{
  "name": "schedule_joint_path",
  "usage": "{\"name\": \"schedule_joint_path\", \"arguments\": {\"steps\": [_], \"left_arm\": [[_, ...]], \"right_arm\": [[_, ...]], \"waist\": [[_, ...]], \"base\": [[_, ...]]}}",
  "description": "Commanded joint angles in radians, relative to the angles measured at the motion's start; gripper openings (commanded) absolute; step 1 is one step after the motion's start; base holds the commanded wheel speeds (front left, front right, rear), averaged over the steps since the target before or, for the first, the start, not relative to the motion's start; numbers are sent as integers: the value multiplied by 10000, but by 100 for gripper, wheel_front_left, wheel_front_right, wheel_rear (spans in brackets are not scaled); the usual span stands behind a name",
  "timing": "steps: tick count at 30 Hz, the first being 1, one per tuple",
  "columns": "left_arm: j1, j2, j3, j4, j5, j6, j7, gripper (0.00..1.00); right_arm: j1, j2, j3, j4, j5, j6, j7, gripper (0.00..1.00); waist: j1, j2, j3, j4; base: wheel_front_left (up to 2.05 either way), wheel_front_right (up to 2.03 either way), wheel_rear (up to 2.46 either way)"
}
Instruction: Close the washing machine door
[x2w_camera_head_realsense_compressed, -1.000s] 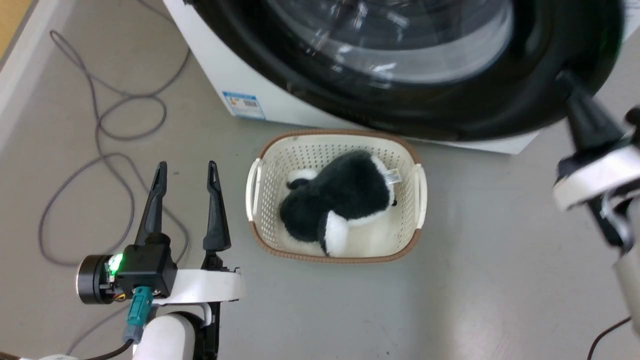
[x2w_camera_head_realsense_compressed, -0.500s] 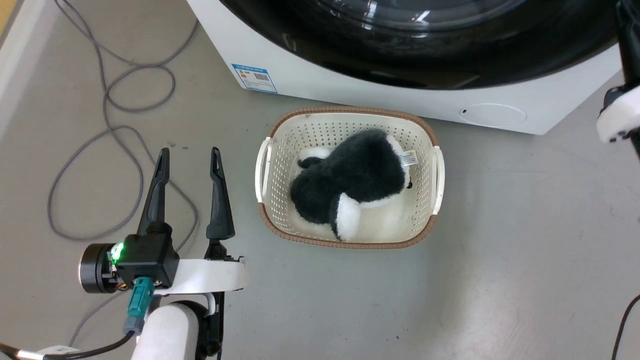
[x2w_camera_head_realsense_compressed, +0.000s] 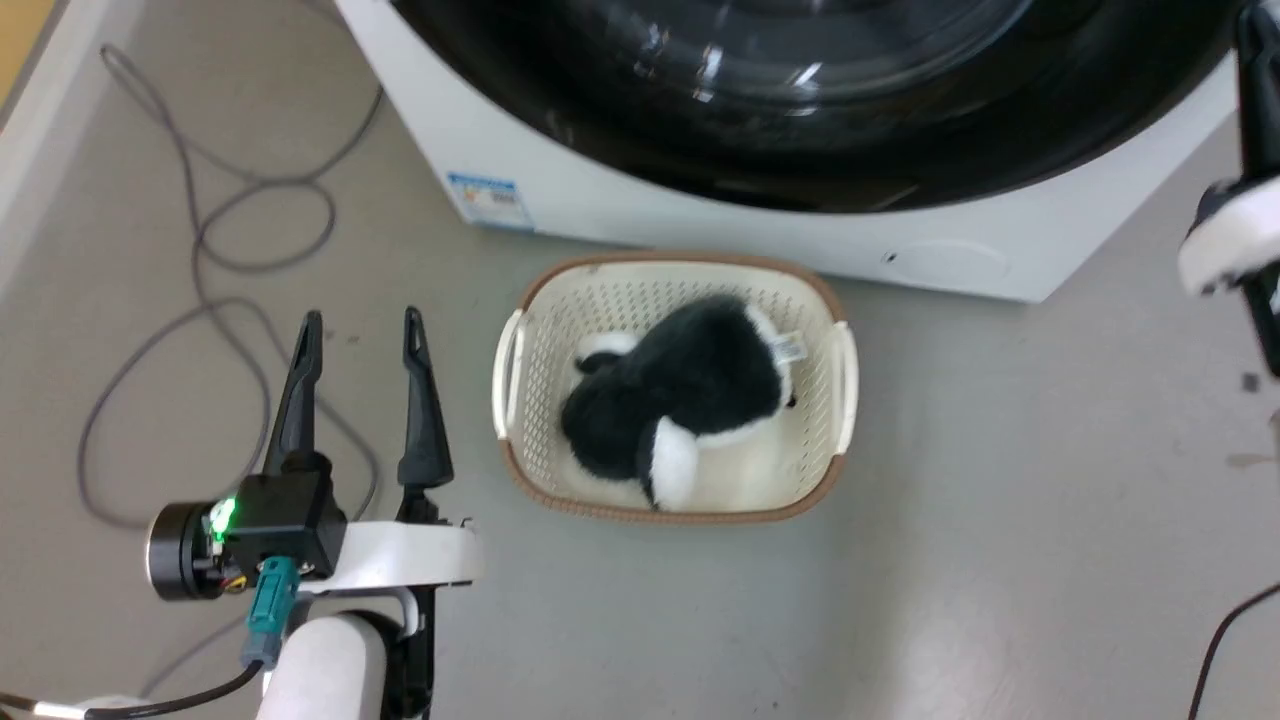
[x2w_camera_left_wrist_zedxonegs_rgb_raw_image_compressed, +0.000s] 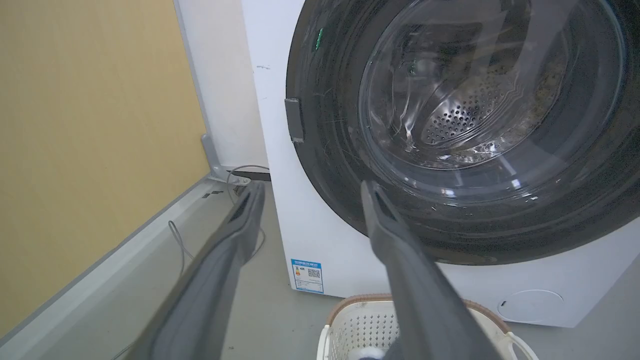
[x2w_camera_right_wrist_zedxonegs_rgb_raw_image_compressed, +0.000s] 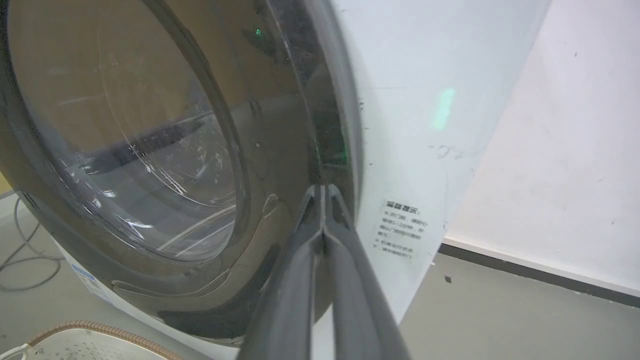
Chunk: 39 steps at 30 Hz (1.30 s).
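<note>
The washing machine door (x2w_camera_head_realsense_compressed: 800, 150) is a glossy black round with a clear glass bowl (x2w_camera_left_wrist_zedxonegs_rgb_raw_image_compressed: 450, 125), and it lies against the front of the white washing machine (x2w_camera_head_realsense_compressed: 560, 190). In the right wrist view my right gripper (x2w_camera_right_wrist_zedxonegs_rgb_raw_image_compressed: 322, 189) is shut with nothing in it, its tips at the door's (x2w_camera_right_wrist_zedxonegs_rgb_raw_image_compressed: 150, 150) right rim where it meets the white front (x2w_camera_right_wrist_zedxonegs_rgb_raw_image_compressed: 400, 125). My left gripper (x2w_camera_head_realsense_compressed: 361, 318) stands open and empty over the floor, left of the basket and well short of the machine; its fingers (x2w_camera_left_wrist_zedxonegs_rgb_raw_image_compressed: 400, 260) point toward the door.
A cream basket (x2w_camera_head_realsense_compressed: 670, 290) holding a black and white plush toy (x2w_camera_head_realsense_compressed: 680, 400) sits on the floor just before the machine. Grey cable (x2w_camera_head_realsense_compressed: 220, 250) loops on the floor at left. A blue sticker (x2w_camera_head_realsense_compressed: 483, 200) and a round flap (x2w_camera_head_realsense_compressed: 950, 265) mark the machine's lower front.
The door has swung from hanging out over the basket to lying against the machine front, with the right gripper following its rim. The head camera has shifted. The left gripper stays put.
</note>
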Motion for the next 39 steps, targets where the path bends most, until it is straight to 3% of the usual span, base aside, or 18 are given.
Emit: {"name": "schedule_joint_path", "arguments": {"steps": [1, 9, 16, 17, 18, 19, 20, 28, 39], "left_arm": [[157, -12, 86, 80, 74, 8, -43, 100], [620, 78, 496, 406, 320, -111, -44, 100], [1088, 143, 594, 534, 459, -109, -44, 100], [1163, 145, 593, 544, 471, -107, -44, 100], [1237, 150, 596, 541, 477, -107, -44, 100], [1326, 155, 605, 532, 479, -105, -44, 100], [1417, 168, 606, 523, 490, -109, -44, 100], [2050, 183, 504, 655, 496, -131, -44, 100], [2414, 171, 385, 1023, 460, -203, -44, 100]], "right_arm": [[478, 125, -139, -385, -36, -13, -46, 0], [3035, 1009, -858, -3249, -484, -13, -46, 0], [4804, 1867, -832, -4344, -495, -13, -46, 0], [5018, 1954, -802, -4374, -447, -13, -46, 15], [5227, 2043, -802, -4395, -386, -13, -46, 38], [5437, 2150, -810, -4407, -280, -13, -46, 95], [5647, 2250, -810, -4428, -156, -13, -46, 100], [7187, 2670, -786, -4755, 116, -13, -46, 100], [8572, 2721, -593, -5128, 745, -13, -46, 100]], "waist": [[-1, 0, -386, -290], [-1, 0, -1560, -1150], [-1, 0, -2362, -1616], [-1, 0, -2475, -1658], [-1, 0, -2585, -1704], [-1, 0, -2698, -1748], [-1, 0, -2798, -1787], [-1, 0, -3378, -1890], [-1, 0, -3704, -1818]], "base": [[0, 0, 0], [0, 0, 0], [0, 0, 0], [0, 0, 0], [0, 0, 0], [0, 0, 0], [0, 0, 0], [0, 0, 0], [0, 0, 0]]}}
